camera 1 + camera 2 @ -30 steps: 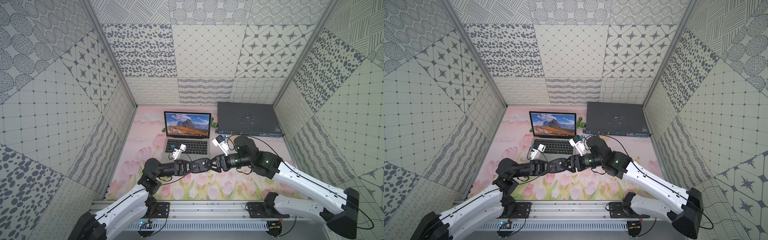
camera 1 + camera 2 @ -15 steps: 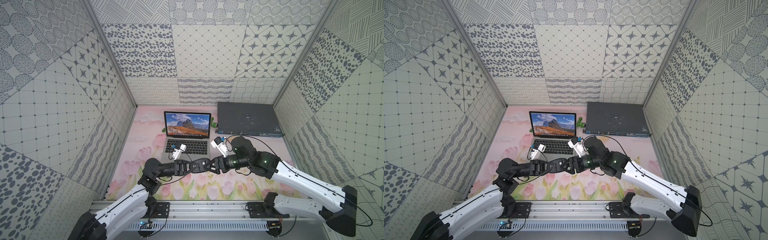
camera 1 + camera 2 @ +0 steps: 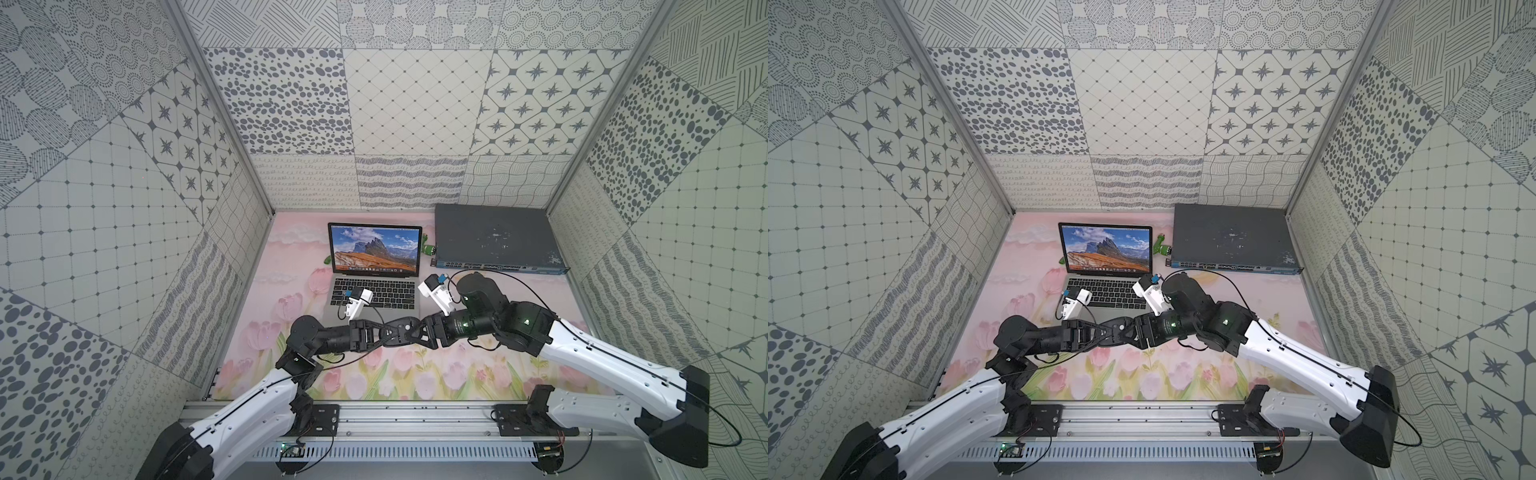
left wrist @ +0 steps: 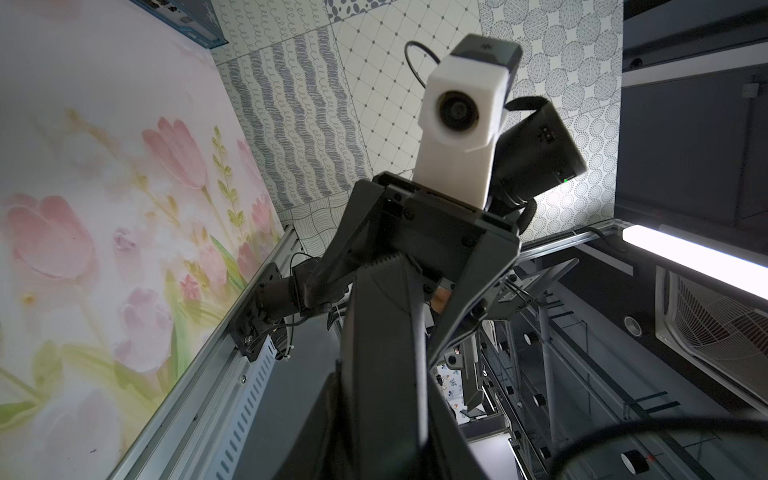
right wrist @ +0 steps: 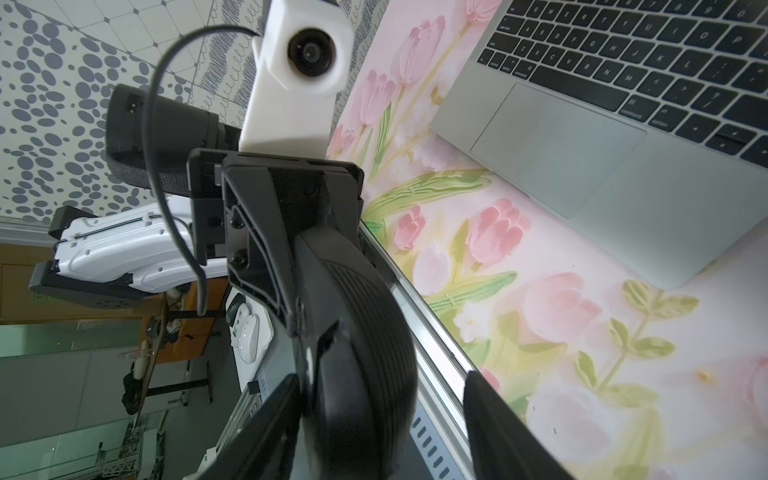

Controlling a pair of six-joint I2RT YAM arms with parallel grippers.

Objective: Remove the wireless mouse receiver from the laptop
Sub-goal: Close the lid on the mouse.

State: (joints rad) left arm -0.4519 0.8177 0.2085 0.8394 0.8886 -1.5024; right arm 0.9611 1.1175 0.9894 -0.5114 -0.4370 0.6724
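1. The laptop (image 3: 395,291) is slim and silver-grey, with black keys and a large trackpad. It stands open at the back middle of the worktop (image 3: 457,374), which has a pink tulip pattern. Its screen shows a mountain landscape under a blue sky.
2. A flat dark grey box (image 3: 494,239) lies just beside the laptop, on the robot's right side, near the back wall.
3. The mouse receiver is too small to find in any view, so I cannot tell where it is.
4. Both arms meet in front of the laptop. Between them is a black oval mouse (image 3: 401,331) with a round white mark.
5. The left claw (image 3: 388,332) is clenched on one end of the mouse. In the right wrist view its two fingers come together on the ribbed body of the mouse.
6. The right claw (image 3: 420,330) is released. Its fingers (image 5: 490,415) stand wide on both sides of the other end of the mouse. One finger is close against the mouse, and at the other finger a clear gap shows.
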